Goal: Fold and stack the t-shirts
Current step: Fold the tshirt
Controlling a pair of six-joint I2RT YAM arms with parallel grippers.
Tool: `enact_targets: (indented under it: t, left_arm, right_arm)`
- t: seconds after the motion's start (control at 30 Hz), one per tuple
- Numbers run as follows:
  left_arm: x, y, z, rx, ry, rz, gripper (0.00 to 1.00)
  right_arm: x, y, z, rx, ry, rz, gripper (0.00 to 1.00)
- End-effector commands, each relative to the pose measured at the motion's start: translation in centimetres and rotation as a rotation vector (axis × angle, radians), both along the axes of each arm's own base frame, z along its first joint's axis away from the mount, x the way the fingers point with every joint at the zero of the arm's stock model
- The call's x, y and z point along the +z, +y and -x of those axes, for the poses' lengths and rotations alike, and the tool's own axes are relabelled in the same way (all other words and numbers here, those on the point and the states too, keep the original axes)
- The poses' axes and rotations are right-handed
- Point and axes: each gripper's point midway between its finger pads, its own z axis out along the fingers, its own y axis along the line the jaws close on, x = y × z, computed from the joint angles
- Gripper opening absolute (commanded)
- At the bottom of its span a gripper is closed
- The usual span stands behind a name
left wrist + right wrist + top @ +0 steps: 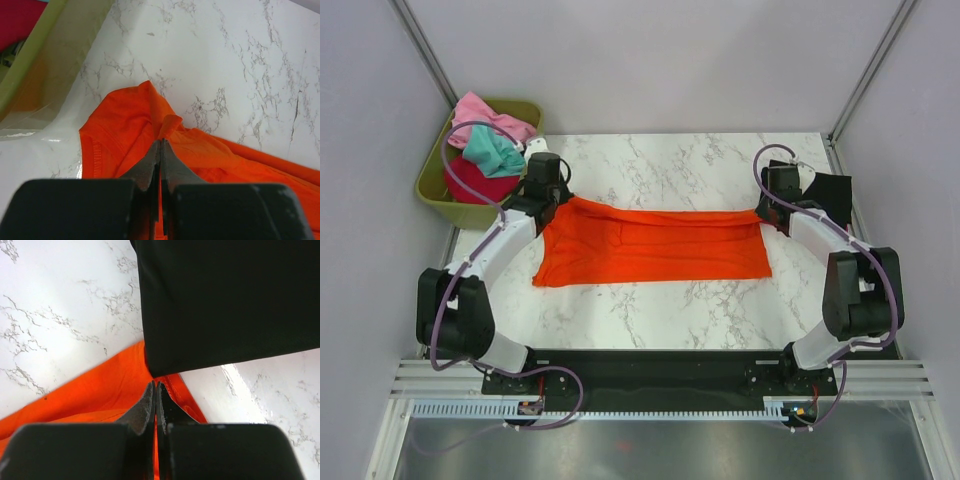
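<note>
A large bright orange t-shirt (pixel 655 245) lies stretched flat across the marble table. My left gripper (pixel 560 197) is shut on its far left corner; in the left wrist view the jaws (pixel 161 142) pinch a fold of orange cloth (pixel 125 135). My right gripper (pixel 767 212) is shut on the shirt's far right corner; in the right wrist view the closed jaws (pixel 155 385) hold orange cloth (pixel 100 390). A folded black t-shirt (pixel 832 198) lies at the right edge, its corner over the orange shirt (pixel 225 300). Pink (pixel 485 115), teal (pixel 495 152) and crimson (pixel 475 185) shirts fill the bin.
The olive-green plastic bin (pixel 440 205) stands on the table's far left corner, also seen in the left wrist view (pixel 45 75). Grey walls and metal frame posts enclose the table. The arms' black base plate (pixel 660 370) runs along the near edge.
</note>
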Motion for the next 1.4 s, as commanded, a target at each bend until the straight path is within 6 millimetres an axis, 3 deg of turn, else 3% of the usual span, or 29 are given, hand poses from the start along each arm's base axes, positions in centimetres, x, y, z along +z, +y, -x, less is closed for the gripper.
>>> enact_targets:
  t: [0.0, 0.43, 0.73, 0.93, 1.1, 1.13, 1.17, 1.2, 1.23, 1.37]
  left_arm:
    - [2.3, 1.4, 1.0, 0.046, -0.046, -0.033, 0.02]
    - [2.3, 1.9, 4.2, 0.059, -0.039, 0.001, 0.02]
    - [0.4, 2.4, 6.9, 0.088, -0.012, 0.039, 0.02]
    - [-2.1, 2.1, 9.1, 0.112, 0.012, 0.115, 0.02]
    - [-3.7, 2.1, 11.2, 0.122, -0.013, 0.176, 0.02]
    - [-4.6, 2.1, 11.7, 0.126, -0.009, 0.187, 0.02]
    - [-4.3, 2.1, 11.9, 0.122, -0.03, 0.201, 0.02]
    - [-4.4, 1.7, 12.0, 0.098, -0.03, 0.211, 0.02]
    - [-4.9, 1.6, 12.3, 0.085, -0.025, 0.212, 0.04]
    - [-5.1, 1.0, 12.9, 0.043, -0.022, 0.222, 0.11]
  right_arm:
    - [1.3, -0.3, 0.3, -0.003, -0.039, 0.013, 0.0]
    - [0.0, -0.8, 1.8, -0.028, -0.02, 0.02, 0.0]
    - [-1.2, -1.1, 3.5, -0.067, -0.032, 0.005, 0.0]
    - [-2.3, -1.0, 5.2, -0.076, -0.049, -0.018, 0.01]
    - [-1.5, -1.2, 6.0, -0.086, -0.105, -0.025, 0.13]
    - [-2.0, -1.2, 6.8, -0.087, -0.095, -0.024, 0.23]
    - [-0.4, -1.1, 6.3, -0.084, -0.167, -0.038, 0.47]
    - [-0.1, -1.1, 6.5, -0.078, -0.185, -0.043, 0.58]
    - [-0.2, -0.9, 6.9, -0.07, -0.193, -0.047, 0.63]
    - [2.2, 0.3, 6.8, -0.005, -0.278, -0.063, 0.61]
